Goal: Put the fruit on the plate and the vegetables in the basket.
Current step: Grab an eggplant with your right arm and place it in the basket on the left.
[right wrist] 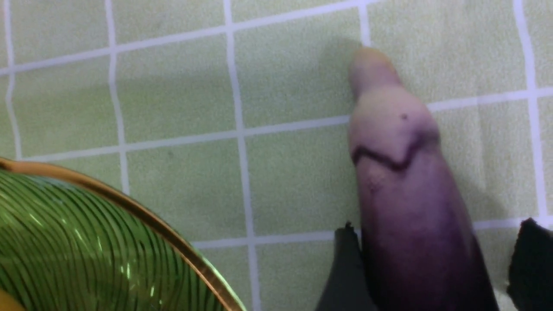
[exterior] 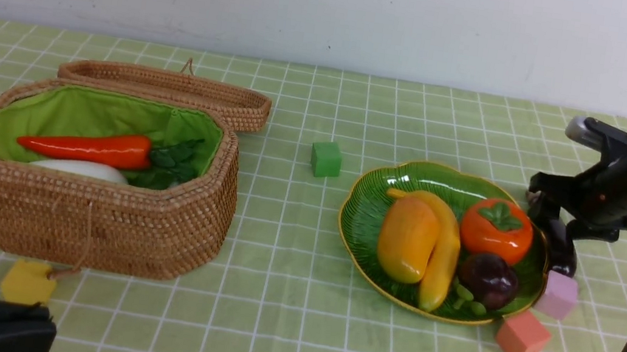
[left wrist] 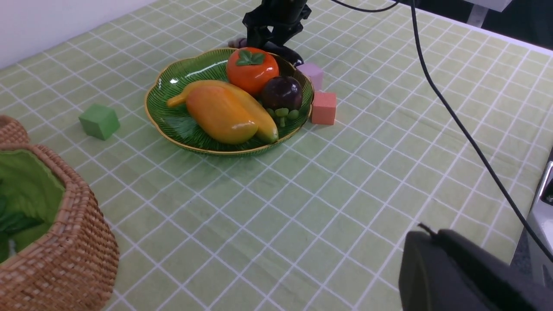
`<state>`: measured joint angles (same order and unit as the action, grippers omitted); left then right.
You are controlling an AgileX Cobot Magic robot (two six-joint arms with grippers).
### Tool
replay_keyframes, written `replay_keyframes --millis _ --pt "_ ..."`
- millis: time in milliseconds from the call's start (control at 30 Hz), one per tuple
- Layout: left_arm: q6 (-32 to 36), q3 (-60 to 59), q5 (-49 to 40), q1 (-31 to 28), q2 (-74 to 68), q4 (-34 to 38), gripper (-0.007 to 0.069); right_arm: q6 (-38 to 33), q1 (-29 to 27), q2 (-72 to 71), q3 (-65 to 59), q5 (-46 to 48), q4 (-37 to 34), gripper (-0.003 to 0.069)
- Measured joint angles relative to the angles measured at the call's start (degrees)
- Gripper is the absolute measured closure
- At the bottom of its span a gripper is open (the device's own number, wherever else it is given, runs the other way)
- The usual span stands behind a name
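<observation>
Right wrist view: the right gripper straddles the eggplant beside the plate, fingers apart, apparently ready to lift it for the basket.

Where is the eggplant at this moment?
In the front view the eggplant lies on the tablecloth at the robot's right, just beyond the plate's right rim, behind the pink cube, with the right gripper straddling it.

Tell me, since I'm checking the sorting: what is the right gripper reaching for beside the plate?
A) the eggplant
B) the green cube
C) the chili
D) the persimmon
A: the right gripper is down around the dark purple eggplant lying on the tablecloth just outside the plate.
</observation>
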<state>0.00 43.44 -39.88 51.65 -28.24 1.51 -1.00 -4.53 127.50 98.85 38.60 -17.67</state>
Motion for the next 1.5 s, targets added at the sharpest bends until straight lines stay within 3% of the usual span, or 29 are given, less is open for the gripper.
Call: replay_keyframes --millis 167,467,633,733,867,1000,1100,1233,1500 --pt "0.0 0.0 0.0 0.0 0.0 0.0 0.0634 -0.13 0.0 0.11 0.0 -0.07 0.75 0.0318" --pt "-0.33 0.0 -0.06 0.0 0.0 -2.36 0.0634 -3.05 0.0 -7.17 -0.18 0.48 3.55 0.0316" --pt "-8.23 0.0 -2.46 0.0 0.0 -13.39 0.0634 -7.32 2.44 -18.0 -0.13 6.0 -0.07 0.0316" --pt "-20.41 0.0 -5.7 0.0 0.0 -26.18 0.0634 -14.57 9.01 -23.68 -0.13 10.62 -6.61 0.0316" --pt "-37.7 0.0 -11.12 0.0 0.11 -42.65 0.0634 -24.74 21.66 -26.09 0.01 10.02 -16.52 0.0316" --pt "-47.91 0.0 -15.4 0.0 0.11 -50.74 0.0634 -35.31 34.18 -24.36 1.38 2.34 -24.61 0.0316" --pt "-49.28 0.0 -16.46 0.0 0.12 -52.06 0.0634 -41.05 41.45 -20.92 4.18 -4.02 -27.72 0.0316" --pt "-49.65 0.0 -16.55 0.0 0.12 -52.06 0.0634 -46.83 46.89 -14.13 9.81 -11.15 -29.67 0.0316" --pt "-49.65 0.0 -16.55 0.0 0.12 -52.01 0.0634 -52.11 49.64 -2.42 19.28 -20.08 -30.05 0.0316"
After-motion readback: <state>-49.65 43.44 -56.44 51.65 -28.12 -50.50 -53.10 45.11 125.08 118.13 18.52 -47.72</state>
